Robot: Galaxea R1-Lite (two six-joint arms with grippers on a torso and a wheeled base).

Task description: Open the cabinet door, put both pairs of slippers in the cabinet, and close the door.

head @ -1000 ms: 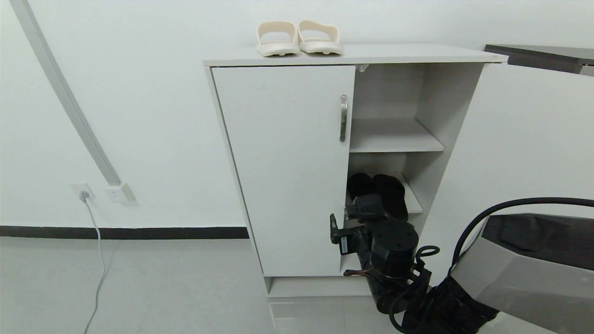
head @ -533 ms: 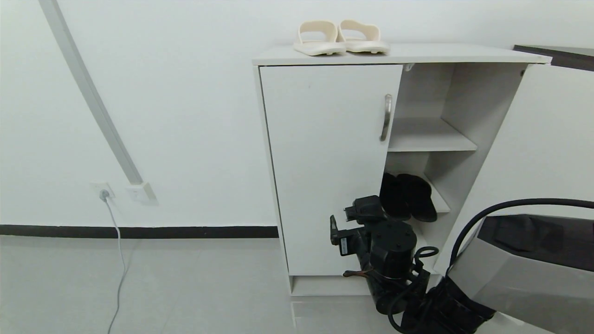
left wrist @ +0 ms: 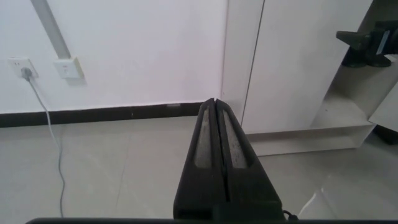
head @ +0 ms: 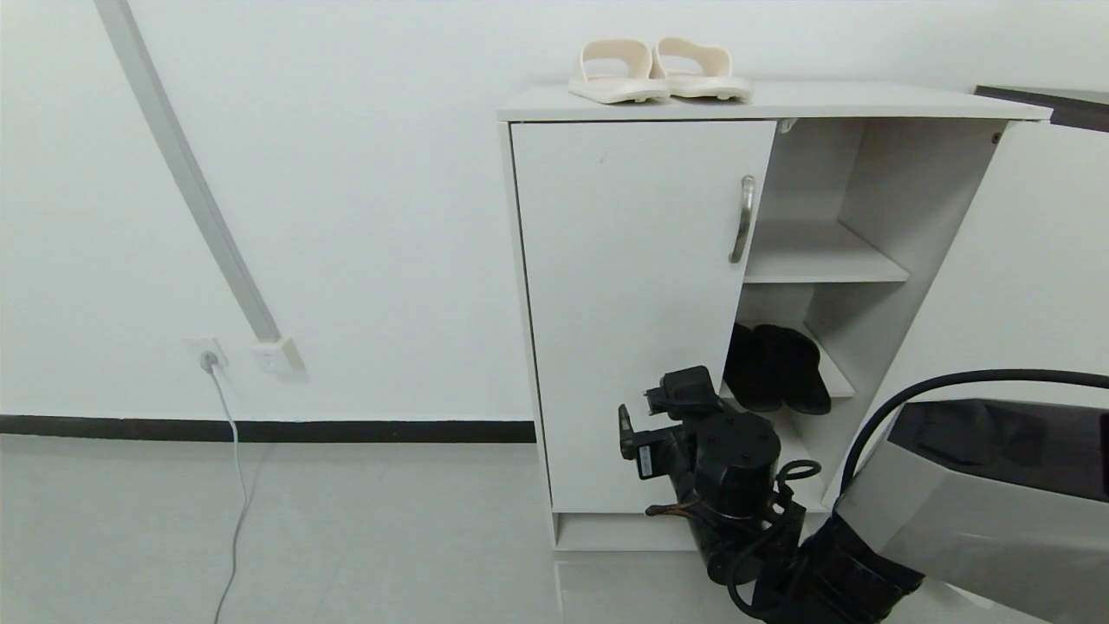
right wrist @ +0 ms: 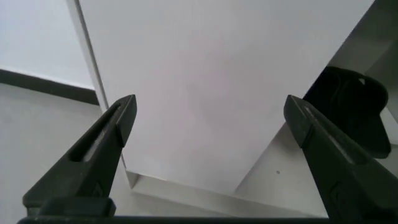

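Note:
A white cabinet [head: 771, 101] stands against the wall, its left door [head: 632, 303] shut and its right door [head: 1022, 260] swung open. A beige pair of slippers [head: 658, 71] rests on its top. A black pair of slippers [head: 780, 368] lies on the lower shelf inside, also seen as dark shapes [right wrist: 354, 106]. My right gripper [head: 654, 403] hangs low and open before the shut door's lower right corner, holding nothing [right wrist: 208, 112]. My left gripper [left wrist: 214, 124] is shut and empty, low over the floor left of the cabinet.
The upper shelf [head: 823, 260] is bare. A wall socket with a cable [head: 208, 360] and a slanted conduit [head: 182, 173] are on the wall to the left. Open floor [head: 303, 529] lies left of the cabinet. Dark furniture [head: 1066, 100] stands at the back right.
The whole head picture has shifted right, so the camera moved. My right gripper, earlier in front of the black slippers, now stands before the shut left door's edge.

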